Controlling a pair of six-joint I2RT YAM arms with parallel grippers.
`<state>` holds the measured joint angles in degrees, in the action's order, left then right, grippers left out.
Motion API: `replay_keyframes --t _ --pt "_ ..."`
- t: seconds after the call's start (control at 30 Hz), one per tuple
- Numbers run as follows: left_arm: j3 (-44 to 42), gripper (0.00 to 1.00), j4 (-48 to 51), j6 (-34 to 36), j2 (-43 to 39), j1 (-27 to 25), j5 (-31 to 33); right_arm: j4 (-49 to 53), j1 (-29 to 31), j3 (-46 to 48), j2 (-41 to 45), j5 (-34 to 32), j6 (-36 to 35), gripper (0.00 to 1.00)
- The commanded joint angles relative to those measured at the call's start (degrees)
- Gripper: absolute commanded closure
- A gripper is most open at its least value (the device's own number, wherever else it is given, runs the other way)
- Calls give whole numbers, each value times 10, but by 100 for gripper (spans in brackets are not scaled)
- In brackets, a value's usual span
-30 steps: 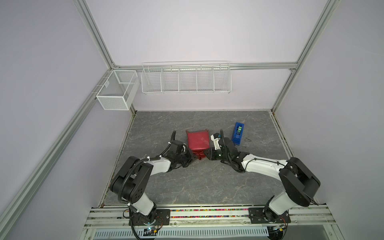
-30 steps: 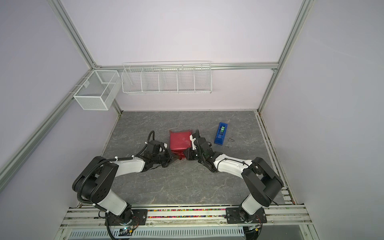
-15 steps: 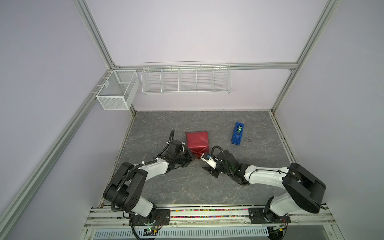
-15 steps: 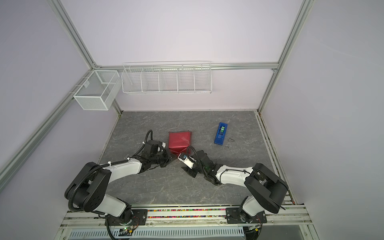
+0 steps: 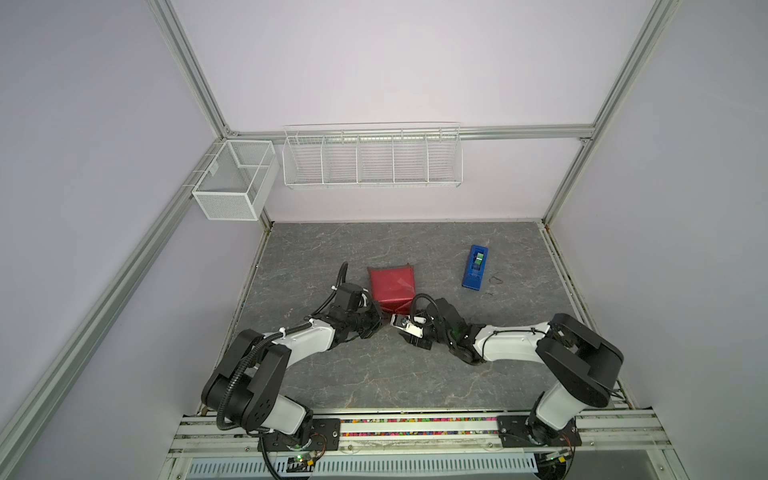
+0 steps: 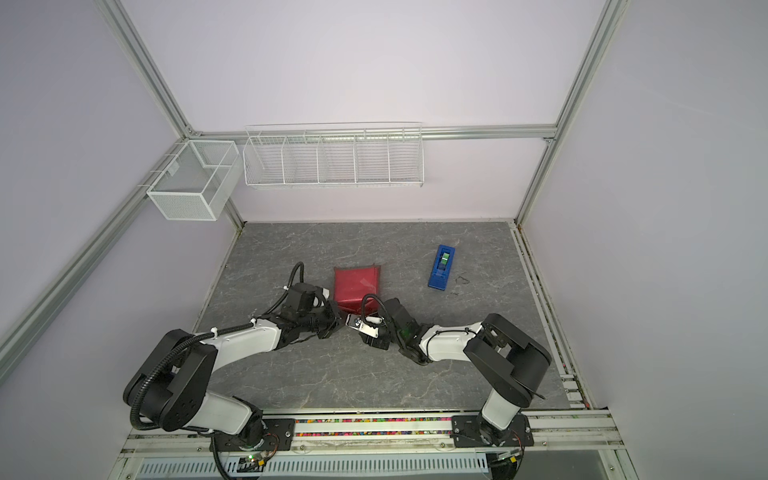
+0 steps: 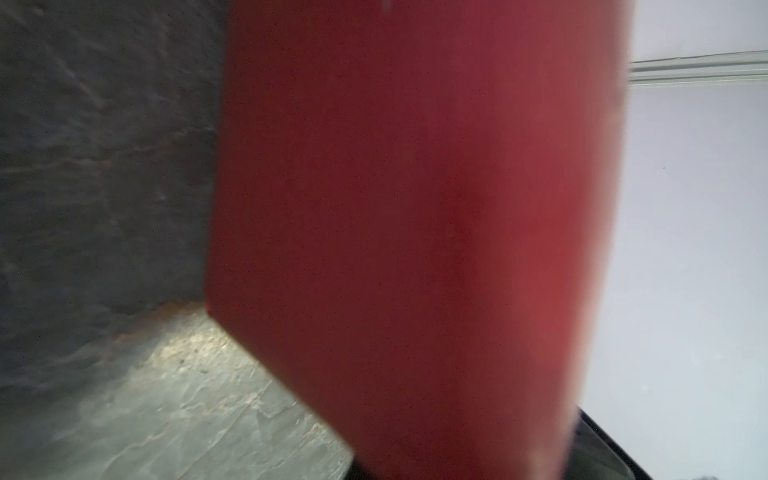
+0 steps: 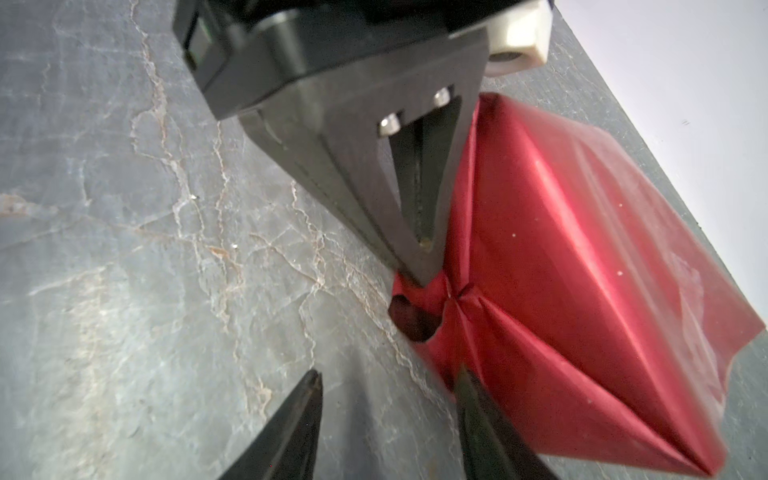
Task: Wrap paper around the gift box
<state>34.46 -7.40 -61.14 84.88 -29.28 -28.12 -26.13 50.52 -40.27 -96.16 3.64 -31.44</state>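
Nearest me: both arms stretched low over the bench [image 5: 374, 374], meeting at the near end of the parcel.

Left hand [image 8: 422, 249]: jaws closed, tip down on the pucker where the folds of the paper [image 5: 392, 284] run together at that end. Pinching it or only pressing it, can't tell. The left wrist view is just red paper right against the lens.

Right hand [image 8: 386, 374]: jaws apart, nothing between them. One fingertip [image 8: 465, 382] is just at the paper's lower edge, the other is over bare bench.

No sign of the gift box itself. It's presumably inside the red block, mid-bench, just beyond the hands. In both top views the paper covers the top and both long sides, and it sits tight.

Progress, my read:
- Body wrap is done.
- Near end is folded into triangular flaps coming to a point, with no tape visible on it.
- Far end looks flared and loose in the right wrist view, so it's likely unfolded.
- To do: fix the near end, then fold and close the far one. Well past halfway.

Farther back, to the right: blue tape dispenser [image 5: 475, 272] with a green roll, lying flat, well apart from the parcel and both hands.

Back wall: white mesh bin [image 5: 232, 183] on the left rail, and a wire rack [image 5: 372, 160] with five compartments. I see nothing in either.
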Motion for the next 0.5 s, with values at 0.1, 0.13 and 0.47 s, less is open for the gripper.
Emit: replay_keyframes --t 0.1,0.13,0.47 --pt "-9 100 4 5 -12 -1 11 -13 0 -30 -27 1 -48 48" --pt "-8 100 7 5 -13 -1 11 -11 0 -33 -29 3 -51 50" --pt "-8 100 11 4 -22 -1 14 29 -6 -56 -45 8 -71 77"
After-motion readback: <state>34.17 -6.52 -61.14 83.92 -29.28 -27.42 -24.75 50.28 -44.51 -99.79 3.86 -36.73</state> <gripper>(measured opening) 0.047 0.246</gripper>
